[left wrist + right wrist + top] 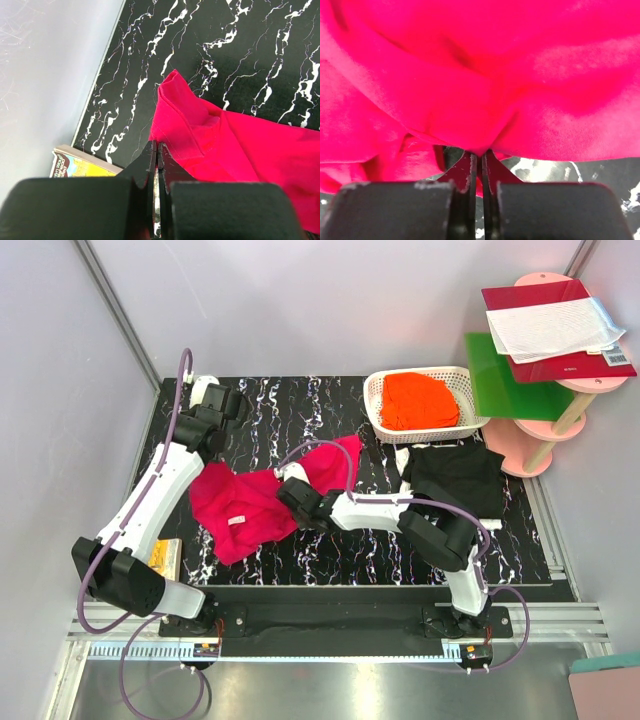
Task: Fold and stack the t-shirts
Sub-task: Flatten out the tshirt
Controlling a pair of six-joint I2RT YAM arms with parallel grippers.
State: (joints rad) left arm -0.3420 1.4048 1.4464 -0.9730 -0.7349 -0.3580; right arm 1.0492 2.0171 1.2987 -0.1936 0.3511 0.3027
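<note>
A: What does the right gripper hold?

B: Its jaws are closed on a bunched fold of the magenta t-shirt. The cloth fills the whole view ahead of its fingertips.

A: And the left gripper?

B: It is closed too. The hem lies right at its tips, and the shirt spreads ahead and to its right (I cannot tell whether any cloth is really pinched).

A: What can go wrong from here?

B: The right pinch probably takes several layers, so a lift may drag up a lump instead of one edge. If the left has no cloth, the shirt would hang from one side and twist. The bite also sits at the very tips, so a strong pull may slip it out.
</note>
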